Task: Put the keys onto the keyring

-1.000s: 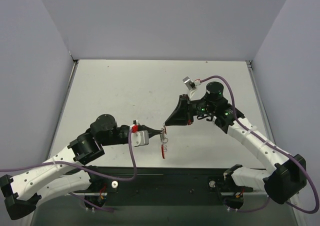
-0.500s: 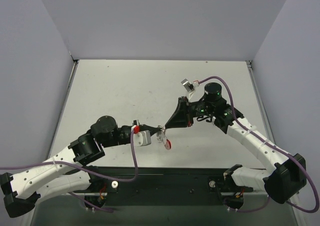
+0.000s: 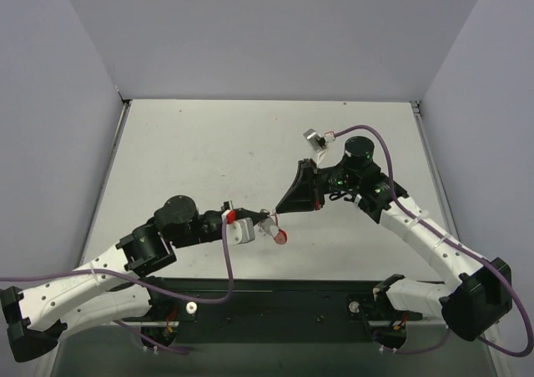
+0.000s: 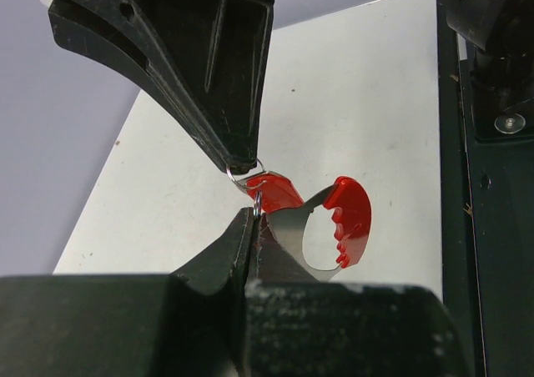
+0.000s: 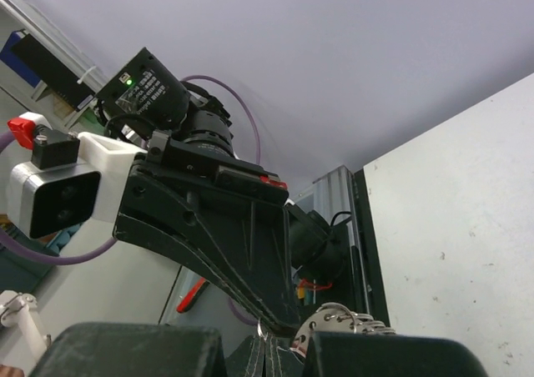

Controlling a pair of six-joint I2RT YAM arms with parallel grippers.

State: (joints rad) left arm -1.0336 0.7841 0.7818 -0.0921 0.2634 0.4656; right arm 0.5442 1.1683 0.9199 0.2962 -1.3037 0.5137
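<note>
Overhead from behind, wrist views close, opposed, sharing left pincer (image 4: 254, 216), right pincer (image 4: 244, 163)

Two arms reach inward, claw tips nearly meeting above the surface.

The left arm stretches low from its base, elbow bent, its wrist level and its left claw (image 3: 265, 220) pointing toward the right, fingers pressed together. The right arm rises higher, folds at the elbow and holds its wrist nearly level, so the right claw (image 3: 279, 211), also closed tight, comes in just above and beyond the left claw's tip.
</note>
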